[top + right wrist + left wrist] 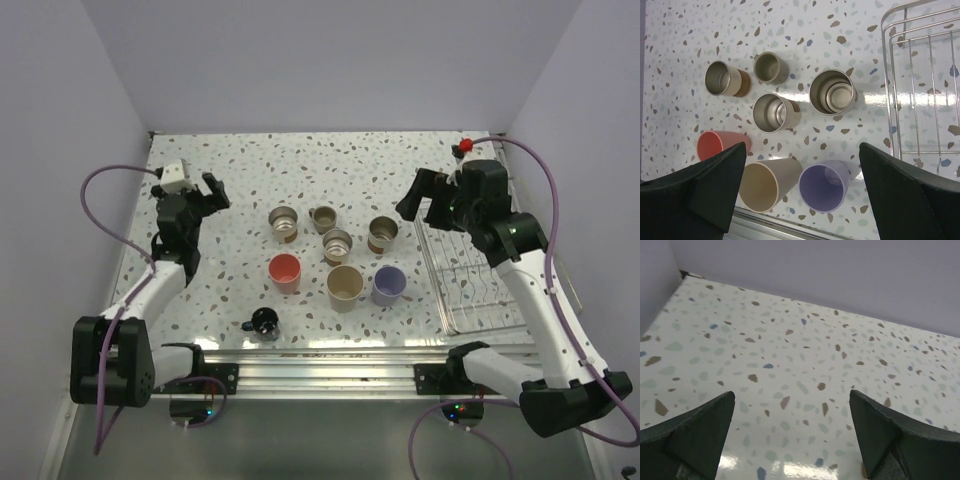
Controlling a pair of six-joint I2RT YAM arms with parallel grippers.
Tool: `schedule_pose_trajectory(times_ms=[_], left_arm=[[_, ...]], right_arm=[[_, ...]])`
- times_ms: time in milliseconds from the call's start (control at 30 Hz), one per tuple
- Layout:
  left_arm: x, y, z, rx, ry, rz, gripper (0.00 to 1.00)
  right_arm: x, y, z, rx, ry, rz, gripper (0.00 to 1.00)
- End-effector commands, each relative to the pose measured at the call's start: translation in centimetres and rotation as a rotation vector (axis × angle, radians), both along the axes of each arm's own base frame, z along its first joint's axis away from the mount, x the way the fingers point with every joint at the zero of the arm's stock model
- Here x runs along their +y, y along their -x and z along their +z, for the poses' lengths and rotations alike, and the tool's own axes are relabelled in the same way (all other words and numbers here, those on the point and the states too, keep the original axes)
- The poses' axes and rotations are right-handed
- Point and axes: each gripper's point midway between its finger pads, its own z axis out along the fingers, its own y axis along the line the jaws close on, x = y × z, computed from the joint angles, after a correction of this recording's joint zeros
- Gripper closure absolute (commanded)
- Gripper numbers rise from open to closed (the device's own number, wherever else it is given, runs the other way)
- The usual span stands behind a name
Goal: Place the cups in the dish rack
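Eight cups [344, 285] stand beside dish rack [478, 296].

Black-and-white arms [150, 290], purple cables [110, 169]; left tool [215, 192] and right tool [425, 208] black.

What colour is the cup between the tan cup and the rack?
The cup is light purple, clearest in the right wrist view.

From my overhead feed, the speckled table [250, 170] carries a cluster of upright cups around its middle. In the far row are a steel cup [284, 224], a small tan mug [322, 218] just beside it, a second steel cup [338, 244] and a third metal cup [383, 233]. Nearer me stand a red-pink cup [285, 271], a tan cup [344, 285] and a lavender cup [388, 285]. A small dark blue cup [265, 322] sits apart by the near edge. The wire dish rack [480, 290] rests along the right side.
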Motion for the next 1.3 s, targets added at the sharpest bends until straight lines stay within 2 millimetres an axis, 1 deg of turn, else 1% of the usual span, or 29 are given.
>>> schedule_pose_trajectory(times_ms=[0,67,100,167,200,233,267,333,367,400,433,467,500,533,567,600,700,733,800,833,900,933,1000,1033,1100,1133,1200,1233,1267], left_arm=[[-5.0,0.2,-0.6,0.220,0.181,-0.228,0.00],[-6.4,0.8,0.5,0.226,0.218,-0.292,0.00],[-6.7,0.9,1.9,0.205,0.214,-0.303,0.00],[-7.1,1.8,4.2,0.191,0.167,-0.284,0.00],[-6.4,2.0,5.5,0.182,0.152,-0.230,0.00],[-6.5,2.4,7.3,0.128,0.179,-0.237,0.00],[-6.6,2.5,7.6,0.113,0.204,-0.237,0.00],[-6.9,2.8,5.4,0.166,0.282,-0.238,0.00],[-6.5,2.2,5.0,0.150,0.335,-0.266,0.00],[-9.1,3.2,3.4,0.210,0.411,-0.451,0.00],[-8.9,2.9,2.8,0.243,0.469,-0.476,0.00],[-9.0,2.8,-0.9,0.398,0.495,-0.471,0.00],[-8.3,1.6,-0.5,0.440,0.443,-0.402,0.00],[-9.4,2.7,-3.0,0.574,0.388,-0.373,0.00],[-8.9,2.4,-3.2,0.585,0.293,-0.338,0.00],[-8.2,1.8,-2.4,0.570,0.229,-0.288,0.00],[-8.9,1.9,-2.3,0.602,0.155,-0.305,0.01],[-9.4,2.2,-3.3,0.643,0.140,-0.315,0.03],[-9.9,2.4,-3.9,0.675,0.123,-0.312,0.08],[-11.1,2.6,-4.3,0.683,0.104,-0.337,0.09],[-11.8,2.6,-4.7,0.690,0.072,-0.329,0.10],[-13.0,2.9,-5.4,0.708,0.055,-0.352,0.10],[-14.0,2.9,-5.9,0.723,0.054,-0.361,0.11],[-14.3,2.8,-6.9,0.744,0.032,-0.350,0.12],[-14.2,2.3,-7.6,0.764,0.022,-0.320,0.15],[-14.4,2.1,-8.8,0.794,0.017,-0.317,0.16],[-14.6,1.5,-9.1,0.802,0.019,-0.309,0.21],[-14.7,1.2,-9.9,0.819,0.017,-0.304,0.22],[-14.8,0.7,-9.8,0.814,0.017,-0.299,0.25]], right_arm=[[0.2,-0.5,2.1,-0.053,0.009,0.022,0.02],[0.6,-0.5,2.3,-0.053,-0.015,0.028,0.02],[0.7,-0.6,2.5,-0.061,-0.026,0.028,0.02],[0.9,-0.5,2.7,-0.057,-0.044,0.017,0.02],[0.8,-0.3,2.6,-0.047,-0.047,0.012,0.02],[0.8,-0.2,2.3,-0.037,-0.046,0.011,0.02],[0.7,-0.1,2.0,-0.028,-0.044,0.009,0.02],[0.7,0.3,1.2,-0.010,-0.051,0.001,0.02],[0.8,0.3,0.9,-0.003,-0.058,0.001,0.02],[1.2,0.6,0.8,0.009,-0.073,0.022,0.02],[1.5,0.7,0.4,0.026,-0.075,0.033,0.02],[1.5,1.0,0.3,0.045,-0.074,0.039,0.02],[1.7,1.1,0.2,0.058,-0.073,0.054,0.02],[1.8,1.1,0.0,0.067,-0.064,0.062,0.02],[1.7,1.2,-0.3,0.080,-0.058,0.062,0.02],[1.7,1.3,-0.5,0.084,-0.056,0.062,0.02],[1.8,1.5,-1.0,0.092,-0.064,0.070,0.02],[1.9,1.6,-1.4,0.101,-0.068,0.070,0.02],[1.9,1.7,-1.5,0.104,-0.071,0.072,0.02],[1.9,1.7,-1.6,0.106,-0.070,0.072,0.02],[1.9,1.7,-1.6,0.109,-0.066,0.074,0.02],[1.8,1.7,-1.6,0.106,-0.060,0.076,0.02],[1.7,1.8,-1.9,0.112,-0.055,0.074,0.02],[1.7,1.9,-1.9,0.114,-0.054,0.074,0.02],[1.7,2.0,-2.1,0.120,-0.054,0.078,0.02],[1.7,2.1,-2.1,0.119,-0.052,0.078,0.02],[1.6,2.3,-2.2,0.122,-0.046,0.080,0.02],[1.5,2.3,-2.2,0.123,-0.045,0.077,0.02],[1.5,2.4,-2.3,0.126,-0.042,0.078,0.02]])
